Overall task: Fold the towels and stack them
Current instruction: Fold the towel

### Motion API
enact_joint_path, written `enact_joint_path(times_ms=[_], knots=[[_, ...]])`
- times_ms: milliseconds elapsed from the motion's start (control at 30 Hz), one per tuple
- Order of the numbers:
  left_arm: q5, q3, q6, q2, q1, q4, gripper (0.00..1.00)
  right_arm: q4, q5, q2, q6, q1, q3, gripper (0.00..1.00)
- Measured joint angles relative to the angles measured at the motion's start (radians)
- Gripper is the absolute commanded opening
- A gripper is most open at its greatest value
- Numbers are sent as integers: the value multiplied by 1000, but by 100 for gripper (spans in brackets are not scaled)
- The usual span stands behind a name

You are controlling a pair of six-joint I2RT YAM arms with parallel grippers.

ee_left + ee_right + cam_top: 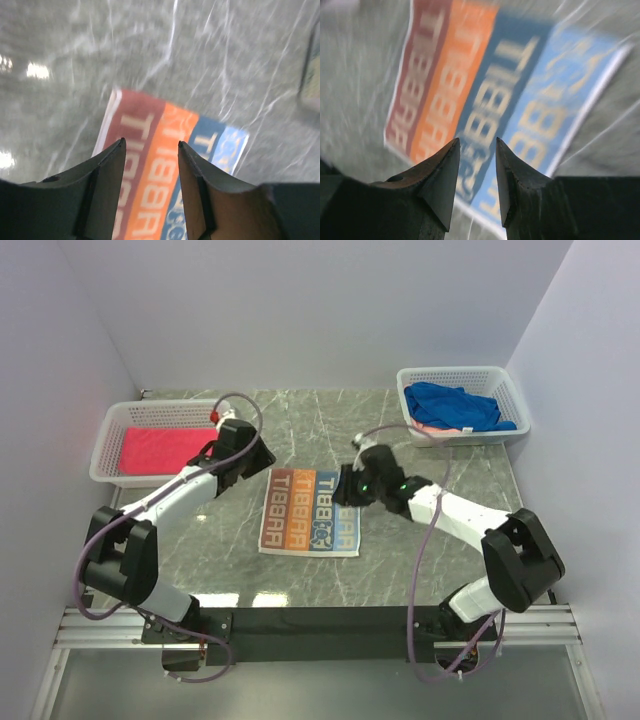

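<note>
The printed orange/blue towel (310, 512) with block letters lies flat on the table's middle. It shows in the left wrist view (155, 165) and the right wrist view (490, 85). My left gripper (262, 462) hovers open and empty at the towel's far left corner. My right gripper (345, 490) hovers open and empty at its far right edge. A pink-red towel (155, 448) lies folded in the left basket. A deep blue towel (455, 405) lies crumpled in the right basket, with a salmon-peach towel (432, 427) peeking from under it.
A white mesh basket (108, 445) stands at the left edge of the marble table, another white mesh basket (512, 395) at the back right. White walls close in the back and both sides.
</note>
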Motion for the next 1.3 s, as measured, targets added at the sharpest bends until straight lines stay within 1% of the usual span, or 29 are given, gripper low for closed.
enact_joint_path(times_ms=[100,133,167,200,300,400,567,700,900,1033,1100,1133,1233,1300], knots=[[-17,-33,29,-14,-48,-39,54,-58,0,-6,-6,117,-39,41],[-20,-59,37,-28,-63,-56,66,-78,0,-6,-6,150,-50,41],[-21,-87,43,-44,-76,-68,71,-91,-1,-6,-6,177,-62,41],[-25,-124,46,-70,-86,-92,78,-99,-3,-6,-5,192,-71,41],[-48,-201,57,-156,-87,-164,87,-115,-7,1,2,206,-113,41],[-78,-217,72,-232,-82,-223,91,-151,-1,35,3,203,-134,41],[-106,-217,101,-345,-81,-274,91,-150,-18,50,23,178,-152,41],[-106,-217,126,-407,-81,-307,92,-142,-35,0,43,121,-204,41],[-103,-217,173,-430,-81,-340,92,-205,-36,-49,23,8,-227,42],[-98,-214,214,-428,-81,-351,93,-263,-38,-78,-32,-18,-220,44],[-91,-201,240,-415,-81,-354,92,-307,-38,-92,-71,-19,-194,47],[-85,-192,251,-405,-81,-355,91,-329,-34,-97,-95,-19,-171,53],[-68,-155,291,-352,-81,-354,90,-368,-13,-101,-169,-21,-79,62],[-55,-126,323,-307,-81,-353,88,-369,-1,-101,-224,-30,-15,63]])
